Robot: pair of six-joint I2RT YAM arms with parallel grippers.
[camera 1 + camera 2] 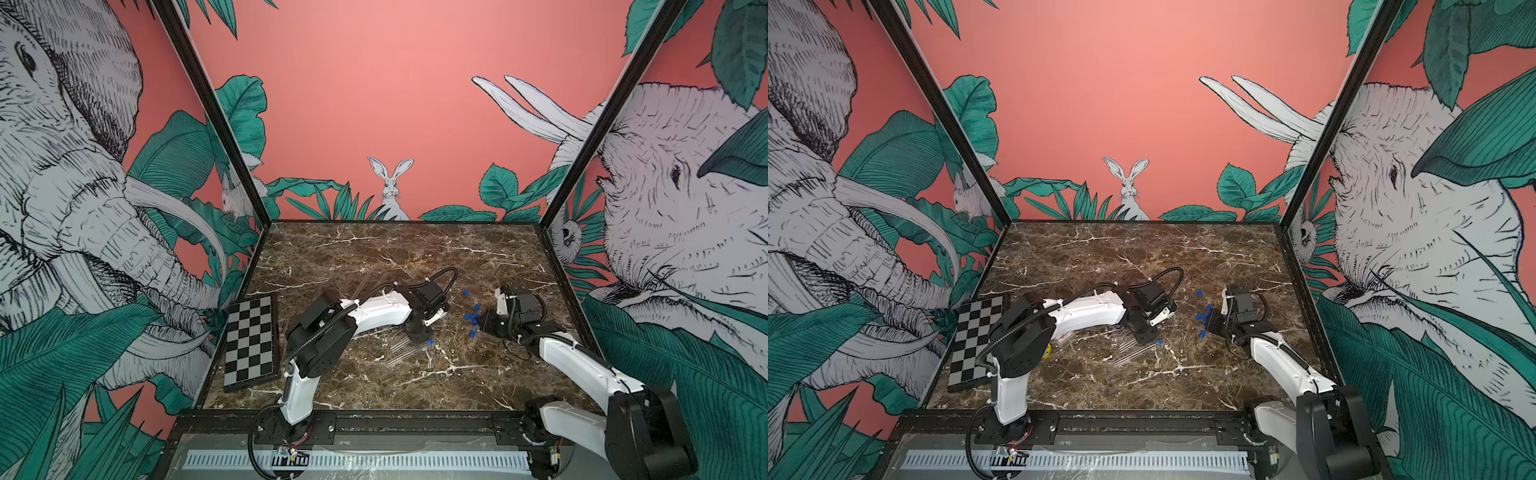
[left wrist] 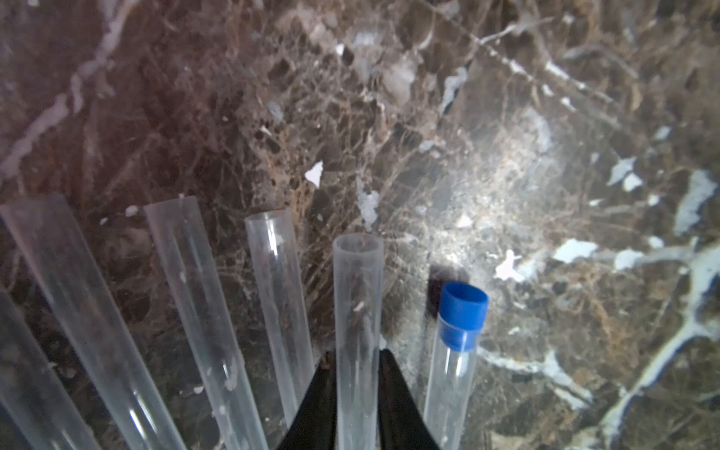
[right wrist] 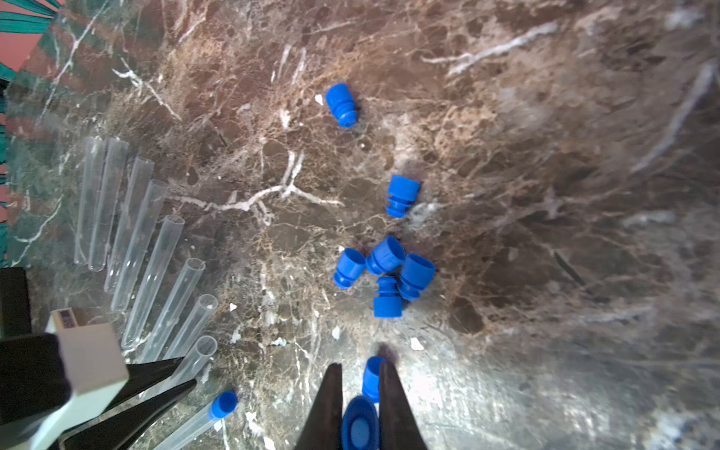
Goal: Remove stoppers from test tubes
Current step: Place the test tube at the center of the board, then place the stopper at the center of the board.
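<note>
The test tubes (image 3: 156,272) lie flat on the brown marbled desk (image 1: 415,257). They are fanned side by side, clear and pencil-slim, with their mouths open. The left pincer (image 2: 357,352) is clamped on one open tube (image 2: 358,296), a black finger tight against each side below its round rim. Just beside it lies the capped tube (image 2: 448,389), the only one I can see with a bright blue plug (image 2: 463,311) in its mouth.

Off to the right of the tubes, the loose stoppers (image 3: 385,255) are scattered on the desk. Four huddle together touching, two lie apart farther out, and one sits just past the right pincer's tips. Each is a short blue plug with a wide cap end and a narrower ringed stem. The right pincer (image 3: 360,365) is closed on the held stopper (image 3: 360,426), which is seen end-on between the dark fingers.

A chessboard (image 1: 249,340) rests at the desk's left edge, well apart from all of it.
</note>
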